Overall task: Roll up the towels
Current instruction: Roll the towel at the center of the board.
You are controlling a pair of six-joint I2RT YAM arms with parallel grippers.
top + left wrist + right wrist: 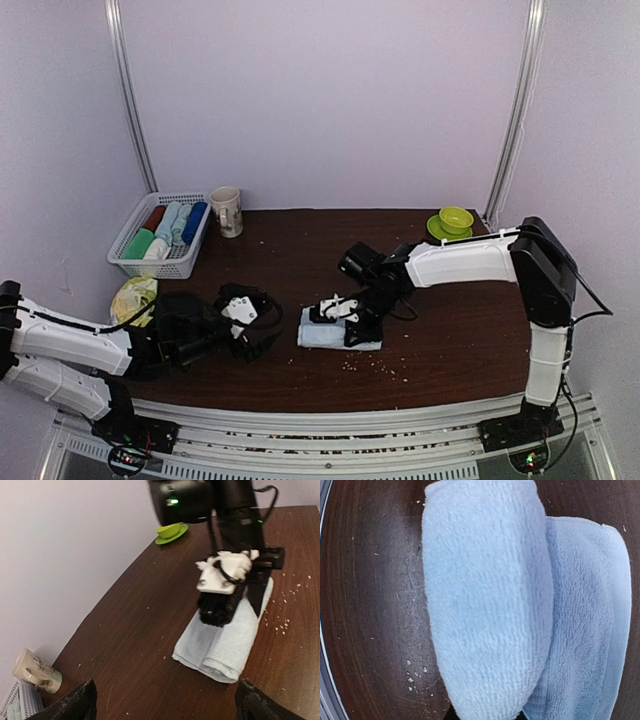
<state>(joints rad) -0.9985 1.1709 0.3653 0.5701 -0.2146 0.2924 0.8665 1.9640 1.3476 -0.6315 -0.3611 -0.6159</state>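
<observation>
The pale blue towel [338, 337] lies mid-table, partly rolled, with a fat fold [485, 600] beside its flat part [587, 620]. My right gripper [346, 318] comes down on the towel's far end [225, 640] and is shut on the rolled fold, which hides the fingertips in the right wrist view. My left gripper [256, 322] hovers left of the towel, open and holding nothing. Its black fingertips [75, 705] frame bare table short of the towel's near end. The yellow-green towel [134, 298] lies crumpled at the table's left edge, behind my left arm.
A white slatted basket [178, 262] with several rolled towels stands at the back left, with a printed mug [227, 210] beside it. A green cup on a saucer [455, 222] sits at the back right. Crumbs [375, 366] dot the wood near the front edge.
</observation>
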